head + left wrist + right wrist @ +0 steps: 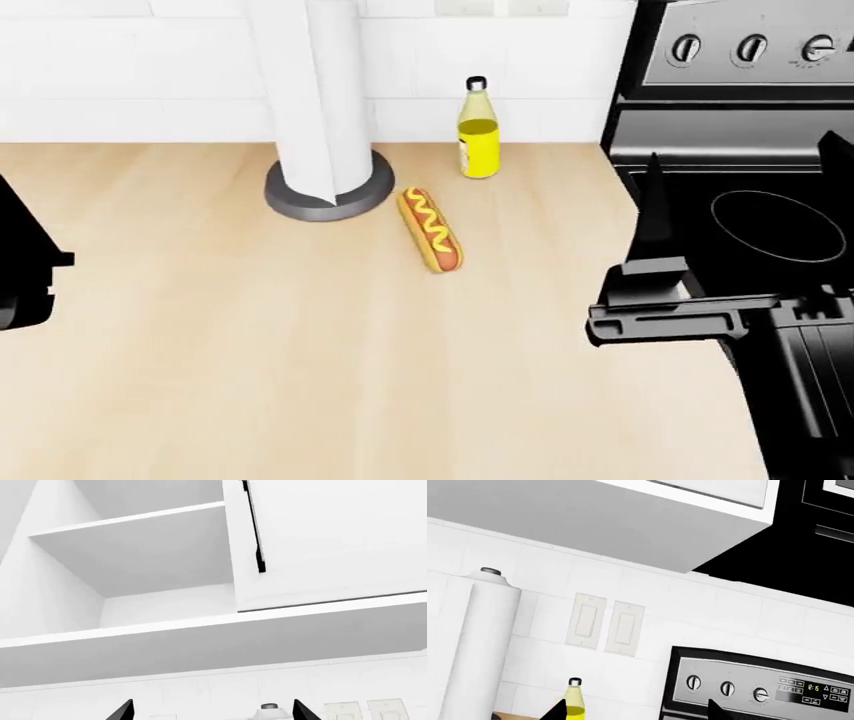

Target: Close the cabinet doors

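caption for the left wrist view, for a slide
Left gripper open below the wall cabinet: one shelf bay exposed, neighbouring door shut.

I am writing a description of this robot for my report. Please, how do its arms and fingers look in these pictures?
Both arms are plain black with no visible markings or cables. In the head view the right gripper has a boxy, ribbed body and a long, thin, tapering finger; the left arm shows only a blocky black edge. In the wrist views the fingers appear as pointed black tips.
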`<state>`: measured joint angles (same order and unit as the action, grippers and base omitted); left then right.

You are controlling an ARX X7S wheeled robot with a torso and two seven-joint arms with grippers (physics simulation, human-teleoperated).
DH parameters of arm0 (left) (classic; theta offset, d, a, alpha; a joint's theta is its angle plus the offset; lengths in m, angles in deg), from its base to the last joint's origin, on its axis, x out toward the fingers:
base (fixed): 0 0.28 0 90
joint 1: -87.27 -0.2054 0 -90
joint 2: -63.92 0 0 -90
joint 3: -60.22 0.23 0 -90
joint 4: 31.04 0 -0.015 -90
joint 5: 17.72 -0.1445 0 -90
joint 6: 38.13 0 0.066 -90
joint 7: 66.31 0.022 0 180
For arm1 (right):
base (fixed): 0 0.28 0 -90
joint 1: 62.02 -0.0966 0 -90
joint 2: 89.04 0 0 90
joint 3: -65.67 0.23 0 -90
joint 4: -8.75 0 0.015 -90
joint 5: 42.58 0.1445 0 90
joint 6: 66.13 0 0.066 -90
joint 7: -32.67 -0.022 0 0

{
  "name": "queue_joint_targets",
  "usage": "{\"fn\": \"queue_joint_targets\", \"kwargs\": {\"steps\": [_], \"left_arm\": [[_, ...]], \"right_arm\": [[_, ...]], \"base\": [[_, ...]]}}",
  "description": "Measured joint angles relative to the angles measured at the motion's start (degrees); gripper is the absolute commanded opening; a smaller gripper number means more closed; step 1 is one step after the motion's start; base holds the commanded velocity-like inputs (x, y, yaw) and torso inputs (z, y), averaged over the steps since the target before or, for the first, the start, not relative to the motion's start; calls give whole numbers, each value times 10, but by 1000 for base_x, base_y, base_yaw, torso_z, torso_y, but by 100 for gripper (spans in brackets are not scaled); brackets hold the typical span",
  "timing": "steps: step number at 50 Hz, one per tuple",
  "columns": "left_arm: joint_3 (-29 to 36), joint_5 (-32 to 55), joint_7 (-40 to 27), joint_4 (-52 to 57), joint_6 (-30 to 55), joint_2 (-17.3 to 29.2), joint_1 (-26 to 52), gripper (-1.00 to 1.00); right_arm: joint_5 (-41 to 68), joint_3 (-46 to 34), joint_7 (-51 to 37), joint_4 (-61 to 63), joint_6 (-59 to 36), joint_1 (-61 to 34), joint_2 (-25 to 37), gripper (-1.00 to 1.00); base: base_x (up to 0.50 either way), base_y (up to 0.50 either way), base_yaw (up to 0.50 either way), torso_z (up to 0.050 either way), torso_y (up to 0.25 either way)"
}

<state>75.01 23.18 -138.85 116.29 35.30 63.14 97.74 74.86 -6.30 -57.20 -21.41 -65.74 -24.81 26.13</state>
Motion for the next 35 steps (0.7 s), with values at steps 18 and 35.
{"fn": "queue_joint_targets", "kwargs": {"steps": [18, 35], "left_arm": [[-1, -5, -3, 1, -3, 1, -6, 100], [-2, -9, -4, 1, -4, -1, -12, 100]], "right_arm": [[4, 6, -1, 1, -3, 5, 0, 100], [15, 16, -1, 2, -4, 9, -1, 100]], "base": [[0, 500, 0, 0, 0], [0, 500, 0, 0, 0]]}}
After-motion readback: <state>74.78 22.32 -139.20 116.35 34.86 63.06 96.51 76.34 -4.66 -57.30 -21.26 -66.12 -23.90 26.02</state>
